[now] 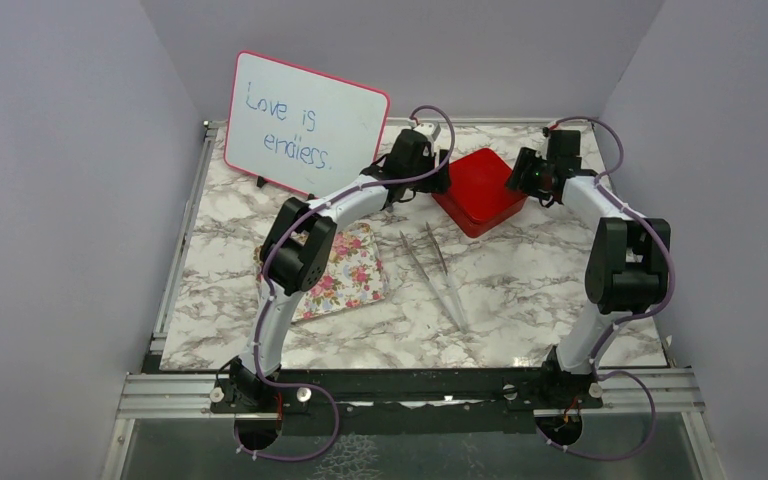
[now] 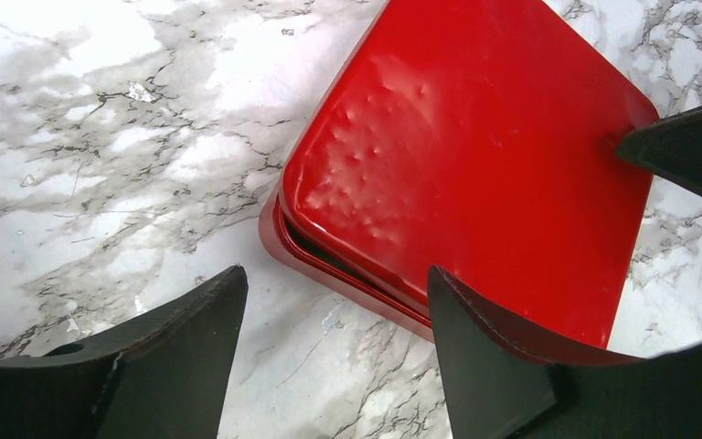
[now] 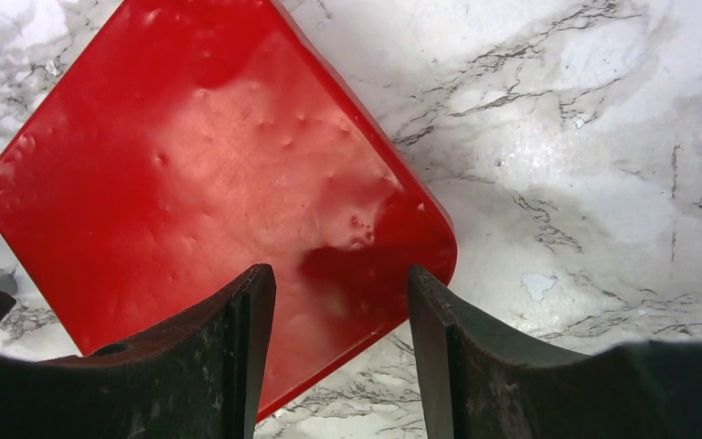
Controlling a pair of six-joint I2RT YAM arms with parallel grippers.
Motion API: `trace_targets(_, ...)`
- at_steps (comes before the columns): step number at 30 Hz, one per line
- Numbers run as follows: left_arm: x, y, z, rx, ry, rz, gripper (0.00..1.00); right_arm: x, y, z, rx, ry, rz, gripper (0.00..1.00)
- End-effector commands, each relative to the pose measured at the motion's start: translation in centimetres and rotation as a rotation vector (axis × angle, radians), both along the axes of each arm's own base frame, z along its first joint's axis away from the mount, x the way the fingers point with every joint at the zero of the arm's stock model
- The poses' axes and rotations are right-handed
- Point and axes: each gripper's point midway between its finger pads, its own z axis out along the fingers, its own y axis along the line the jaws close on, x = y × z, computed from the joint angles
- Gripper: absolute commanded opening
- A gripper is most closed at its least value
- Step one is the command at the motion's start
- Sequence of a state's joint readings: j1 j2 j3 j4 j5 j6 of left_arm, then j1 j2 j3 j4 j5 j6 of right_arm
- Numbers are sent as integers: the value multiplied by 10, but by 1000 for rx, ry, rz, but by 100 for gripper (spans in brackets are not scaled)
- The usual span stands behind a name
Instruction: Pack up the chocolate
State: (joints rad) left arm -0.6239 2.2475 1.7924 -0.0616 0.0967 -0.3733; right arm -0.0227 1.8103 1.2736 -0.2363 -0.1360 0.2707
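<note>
No chocolate shows in any view. The red square box [image 1: 478, 190] lies at the back middle of the table with its lid on. In the left wrist view the red lid [image 2: 475, 155] shows a thin dark gap over the base at the near corner. My left gripper [image 1: 438, 180] is open at the box's left side; in its wrist view the gripper [image 2: 336, 274] holds nothing, and its right finger overlaps the box's edge. My right gripper [image 1: 520, 178] is open at the box's right side; in its wrist view it [image 3: 338, 272] hovers empty over the box [image 3: 210, 174] near one corner.
A pink floral tray [image 1: 352, 272] lies at the left, partly under my left arm. Metal tweezers [image 1: 438, 268] lie mid-table. A whiteboard [image 1: 305, 125] with writing stands at the back left. Walls close in the table on three sides.
</note>
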Motion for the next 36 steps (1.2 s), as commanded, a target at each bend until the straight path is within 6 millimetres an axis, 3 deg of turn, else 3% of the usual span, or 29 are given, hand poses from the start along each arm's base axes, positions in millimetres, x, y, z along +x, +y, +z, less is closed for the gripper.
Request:
trace_targets(1, -3, -8, 18, -47, -15, -19, 75, -24, 9, -13, 22, 107, 70, 59)
trace_targets(5, -5, -15, 17, -83, 5, -29, 75, -30, 7, -15, 3, 128, 71, 60)
trace_targets(20, -20, -18, -33, -7, 111, -22, 71, -49, 12, -32, -44, 198, 130, 59)
trace_targets(32, -45, -20, -38, -21, 168, -13, 41, -58, 12, -26, -37, 190, 114, 58)
trace_targets(33, -47, -20, -38, -26, 172, -11, 42, -58, 13, -26, -30, 190, 117, 58)
trace_targets(36, -49, -18, -25, -40, 151, -6, 57, -55, 16, -18, -12, 172, 117, 60)
